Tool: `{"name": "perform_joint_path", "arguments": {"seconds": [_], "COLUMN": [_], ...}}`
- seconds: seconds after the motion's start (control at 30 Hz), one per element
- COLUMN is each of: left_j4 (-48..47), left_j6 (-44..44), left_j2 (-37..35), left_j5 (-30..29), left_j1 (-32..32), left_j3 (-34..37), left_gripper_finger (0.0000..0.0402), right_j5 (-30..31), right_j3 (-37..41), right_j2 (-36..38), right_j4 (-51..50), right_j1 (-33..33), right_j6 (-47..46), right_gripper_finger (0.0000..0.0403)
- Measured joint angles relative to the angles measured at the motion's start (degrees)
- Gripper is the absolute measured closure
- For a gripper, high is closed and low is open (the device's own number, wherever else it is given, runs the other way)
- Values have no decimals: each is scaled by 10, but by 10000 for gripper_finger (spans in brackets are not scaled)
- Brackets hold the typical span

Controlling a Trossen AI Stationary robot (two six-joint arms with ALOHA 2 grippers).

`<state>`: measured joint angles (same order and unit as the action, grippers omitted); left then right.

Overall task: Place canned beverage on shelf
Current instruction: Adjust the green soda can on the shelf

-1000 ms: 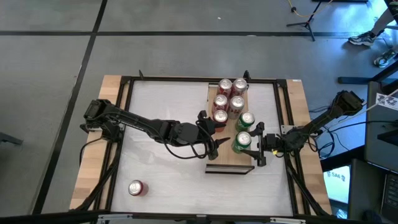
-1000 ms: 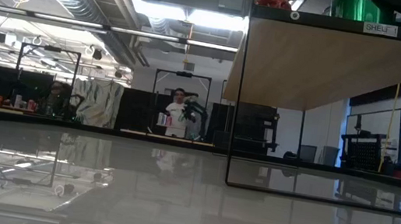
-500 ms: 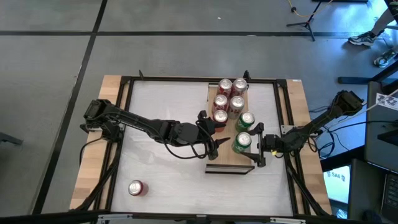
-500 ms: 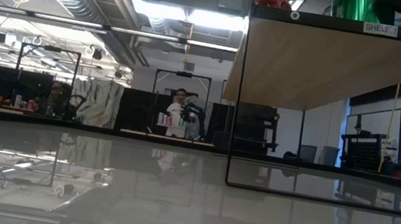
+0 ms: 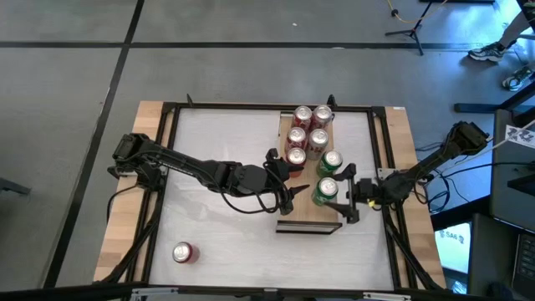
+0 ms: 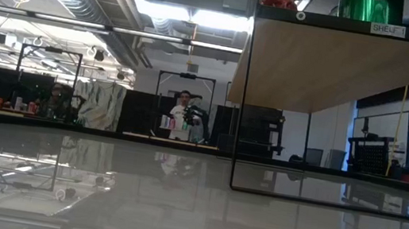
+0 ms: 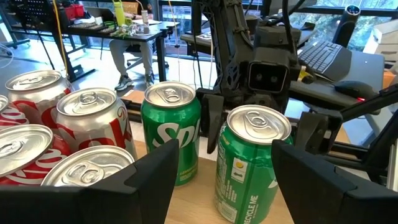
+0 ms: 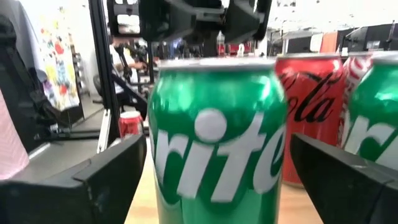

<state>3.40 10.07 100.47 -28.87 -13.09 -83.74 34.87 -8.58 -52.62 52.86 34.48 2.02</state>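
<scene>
Green can (image 5: 325,190) sits upright on the shelf (image 5: 308,219), at the near end of the row, and from the high view we'd say that's a can just set down: the right end effector (image 5: 340,199) has its fingers spread on either side of it with no squeeze showing. Red cans (image 5: 304,127) fill the far end, with a second green one (image 5: 332,160) next to them, so the row is being packed end to end. Left end effector (image 5: 288,177) hovers at the shelf's other edge, fingers partly apart and empty. One red can (image 5: 182,252) lies alone on the desk (image 5: 209,142), well apart, probably next in line.

Low view: we only see the shelf's (image 6: 339,69) underside raised on a thin frame, with can bottoms peeking over it.

Left wrist view: both green cans (image 7: 250,163) stand on the wood, and the right end effector (image 7: 258,130) is behind the nearer one, framing it loosely.

Right wrist view: the green can (image 8: 216,149) fills the gap between the open fingers (image 8: 93,177). We reckon backing straight out without nudging it is what matters now.
</scene>
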Motion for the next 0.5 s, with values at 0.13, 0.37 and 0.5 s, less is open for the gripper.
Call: {"name": "perform_joint_path", "arguments": {"seconds": [0.13, 0.37, 0.5], "left_j4": [0, 0, 0], "left_j6": [0, 0, 0], "left_j2": [0, 0, 0], "left_j5": [0, 0, 0], "left_j1": [0, 0, 0], "left_j3": [0, 0, 0], "left_gripper_finger": [154, 154, 154], "right_j5": [0, -16, -26], "right_j3": [0, 0, 0], "right_j2": [0, 0, 0], "right_j4": [21, 52, 73], "right_j1": [0, 0, 0], "right_j6": [0, 0, 14], "right_gripper_finger": [15, 15, 15]}}
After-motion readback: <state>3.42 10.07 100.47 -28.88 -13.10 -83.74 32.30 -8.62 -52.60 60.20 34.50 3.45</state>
